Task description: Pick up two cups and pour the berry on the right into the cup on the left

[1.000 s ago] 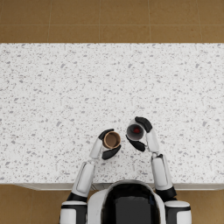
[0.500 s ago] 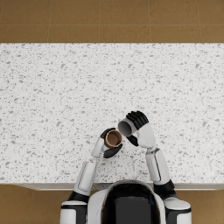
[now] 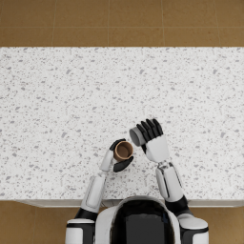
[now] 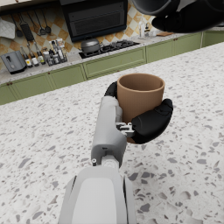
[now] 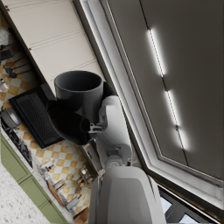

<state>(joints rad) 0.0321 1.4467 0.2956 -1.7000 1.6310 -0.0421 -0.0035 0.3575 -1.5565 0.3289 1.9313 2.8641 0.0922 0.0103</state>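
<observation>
Pour step. Left robot hand [image 3: 119, 157] grips upright brown cup [image 3: 123, 150] above desk [image 3: 57, 105]; right robot hand [image 3: 151, 138] holds grey cup [image 3: 137, 136] tipped, mouth just beside. Keep rims aligned; berry unseen.

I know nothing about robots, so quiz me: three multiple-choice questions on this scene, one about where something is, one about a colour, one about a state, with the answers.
1. Where is the grey cup relative to the brown cup?
A. Close beside and above it
B. At the counter's far edge
C. On the floor

2. What colour is the cup in the left hand?
A. Blue
B. Brown
C. White

3. How is the cup in the right hand held?
A. Upright
B. Tipped on its side toward the other cup
C. Standing on the counter

Answers: 1 A, the head view shows them close together; 2 B, the left wrist view shows brown; 3 B, its side faces the head camera.
</observation>
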